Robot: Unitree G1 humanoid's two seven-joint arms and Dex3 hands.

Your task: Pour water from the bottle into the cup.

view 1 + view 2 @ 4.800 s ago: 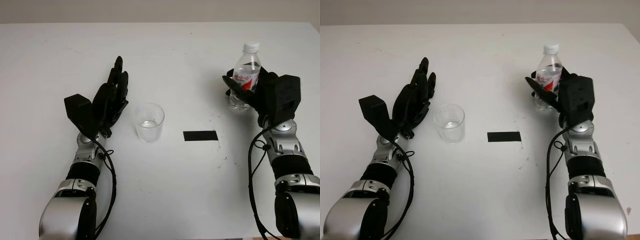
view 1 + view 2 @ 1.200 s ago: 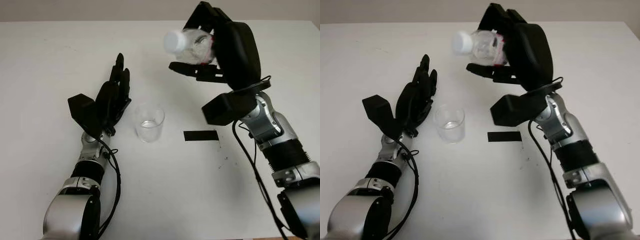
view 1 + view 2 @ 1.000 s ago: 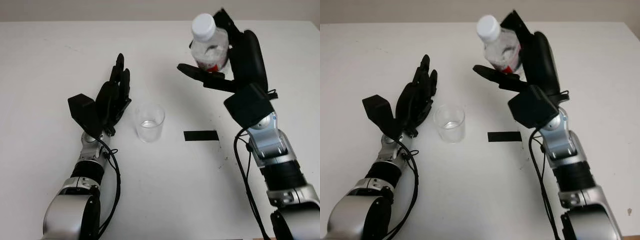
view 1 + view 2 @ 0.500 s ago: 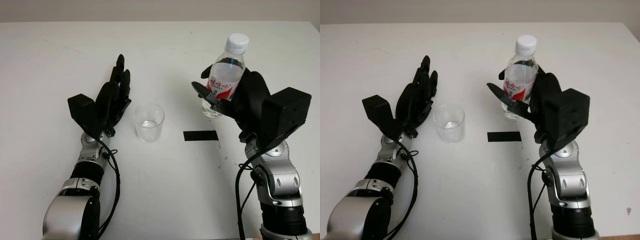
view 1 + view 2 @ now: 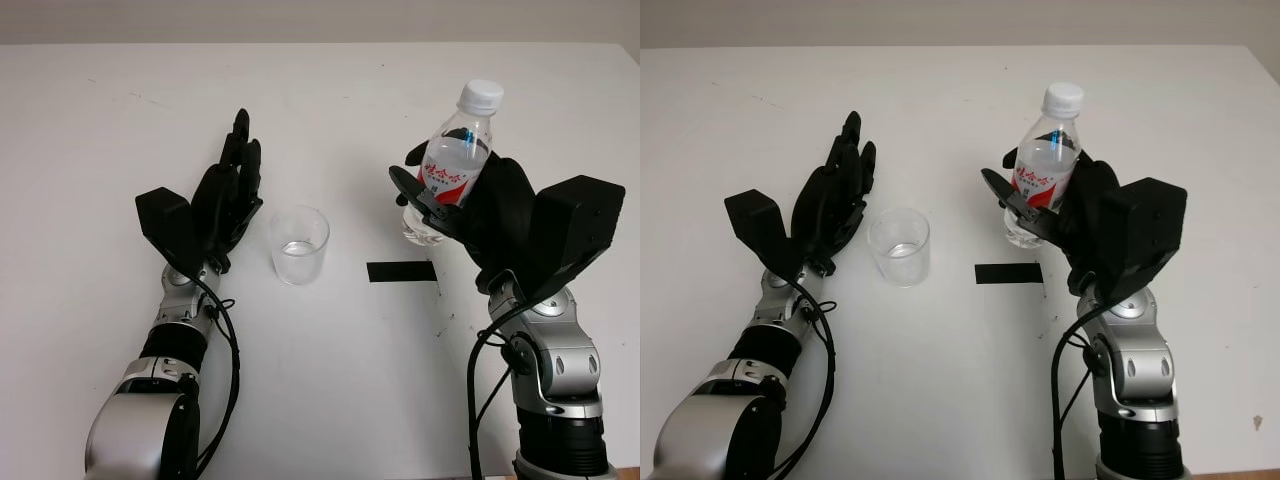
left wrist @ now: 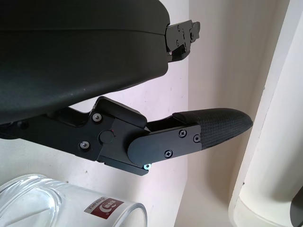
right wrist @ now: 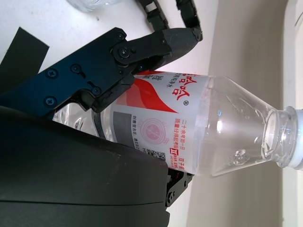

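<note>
A clear plastic bottle (image 5: 449, 172) with a red-and-white label and a white cap stands nearly upright, leaning slightly right, in my right hand (image 5: 470, 200), whose fingers (image 7: 156, 45) wrap its lower body. The bottle (image 7: 203, 127) is right of the middle of the table, just above a black tape strip. A clear cup (image 5: 299, 244) with a little water in the bottom stands on the table left of the bottle. My left hand (image 5: 228, 190) is open just left of the cup, apart from it. The cup's rim (image 6: 71, 208) lies close beside that hand.
A black tape strip (image 5: 401, 271) lies on the white table (image 5: 330, 400) between the cup and my right arm. The table's far edge runs along the back.
Earlier the bottle stood at the far right, was lifted and tipped sideways over toward the cup, then swung upright and came down. Over the last half second it shifted slightly right.
</note>
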